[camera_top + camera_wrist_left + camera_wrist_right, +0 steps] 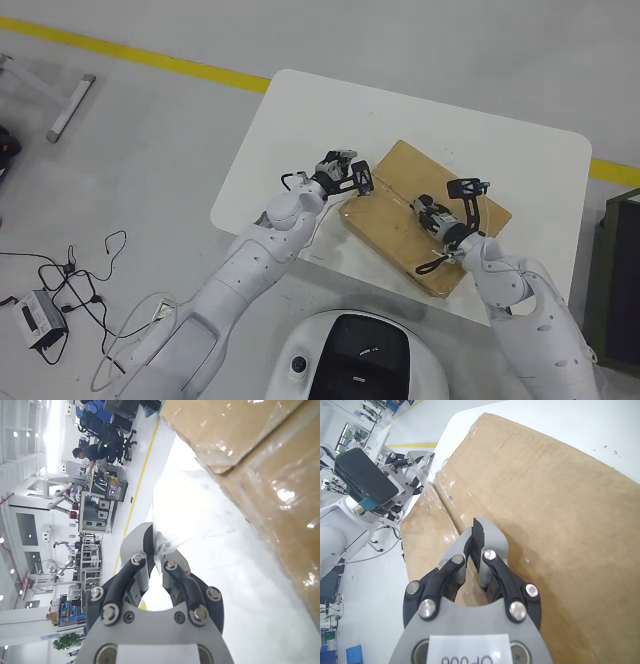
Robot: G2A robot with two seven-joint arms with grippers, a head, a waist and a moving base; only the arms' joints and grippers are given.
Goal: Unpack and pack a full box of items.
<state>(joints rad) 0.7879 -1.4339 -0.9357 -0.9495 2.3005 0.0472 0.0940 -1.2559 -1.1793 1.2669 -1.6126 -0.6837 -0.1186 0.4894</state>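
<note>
Over the left part of the white surface [300, 130], the left arm [270, 225] has its jaws pinching the loose end of a clear tape strip [160, 547]. They are closed on the crumpled film, just beside the left end of the box [400, 230]. From the jaws the tape stretches to that end of the box, where it meets the middle seam [450, 510] of the lid.

The box sits right of the surface's middle, flaps closed and flat, so unpacking has not begun. Its long axis runs on a slant, from the farther-left end to the nearer-right end. The seam follows that axis, pointing at the left jaws at one end and passing under the right jaws partway along.

The right arm [500, 280] comes in from the near right. Its jaws are pressed together with nothing between them, over the seam near the middle of the lid. I cannot tell whether the tips touch the cardboard.

The next move probably turns on peel direction. The tape lies along the seam, so the pull should likely run down the long axis toward the right jaws. The left arm is nearer the tape, and the right is placed to steady the lid.
</note>
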